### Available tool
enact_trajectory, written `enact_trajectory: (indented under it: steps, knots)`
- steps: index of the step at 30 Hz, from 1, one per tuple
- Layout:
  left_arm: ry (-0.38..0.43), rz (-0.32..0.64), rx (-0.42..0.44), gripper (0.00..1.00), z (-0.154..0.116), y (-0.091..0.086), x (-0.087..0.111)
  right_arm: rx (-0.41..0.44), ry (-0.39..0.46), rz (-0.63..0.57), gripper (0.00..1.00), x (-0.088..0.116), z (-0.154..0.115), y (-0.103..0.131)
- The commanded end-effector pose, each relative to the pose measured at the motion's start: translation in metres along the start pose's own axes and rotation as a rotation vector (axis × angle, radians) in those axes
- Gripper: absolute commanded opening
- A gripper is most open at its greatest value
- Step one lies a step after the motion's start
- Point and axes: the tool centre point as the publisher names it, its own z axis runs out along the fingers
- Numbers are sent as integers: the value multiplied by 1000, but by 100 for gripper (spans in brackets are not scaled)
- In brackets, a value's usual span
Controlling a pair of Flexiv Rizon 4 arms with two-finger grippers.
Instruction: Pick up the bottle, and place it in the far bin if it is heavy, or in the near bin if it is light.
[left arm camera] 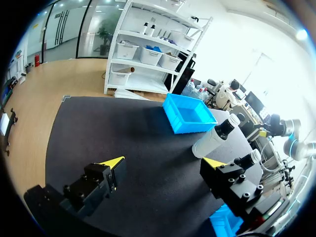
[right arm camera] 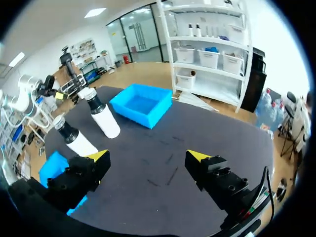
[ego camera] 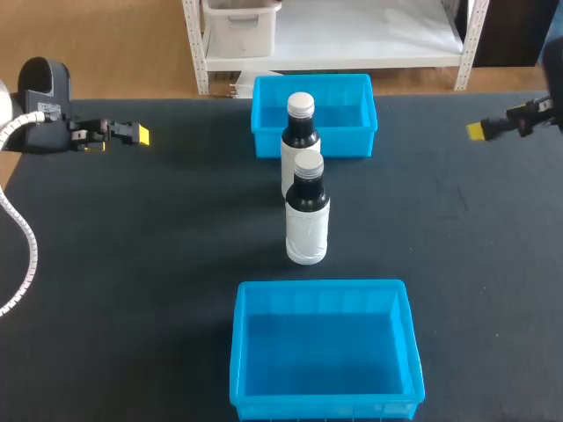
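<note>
Two dark bottles with white labels and white caps stand upright in the table's middle: the far bottle [ego camera: 300, 132] just in front of the far blue bin [ego camera: 264, 141], the near bottle [ego camera: 307, 220] between it and the near blue bin [ego camera: 321, 287]. My left gripper [ego camera: 136, 134] hovers at the far left, open and empty. My right gripper [ego camera: 479, 130] hovers at the far right, also open and empty. In the left wrist view the open gripper [left arm camera: 165, 163] has the far bottle [left arm camera: 215, 138] well ahead of it. The right wrist view's gripper [right arm camera: 148, 155] faces both bottles [right arm camera: 101, 116] from a distance.
Both bins look empty. Dark mat lies bare between each gripper and the bottles. The table's far edge runs right behind the far bin [right arm camera: 140, 103].
</note>
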Motion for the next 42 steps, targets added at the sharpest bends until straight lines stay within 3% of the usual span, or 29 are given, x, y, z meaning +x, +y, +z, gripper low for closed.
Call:
enact_trajectory:
  steps: [1,17,21,28,42]
  knots:
    - [0,0,0,100,0,0,0,-572,59,-433,100,0,-4,-8]
    - [0,0,0,100,0,0,0,-572,59,-433,100,0,-4,-8]
    - [0,0,0,100,0,0,0,-587,2,-559,100,-1,1,21]
    - [0,0,0,100,0,0,0,-562,-60,-618,100,2,6,73]
    - [0,0,0,100,0,0,0,-524,-28,-664,100,0,34,158]
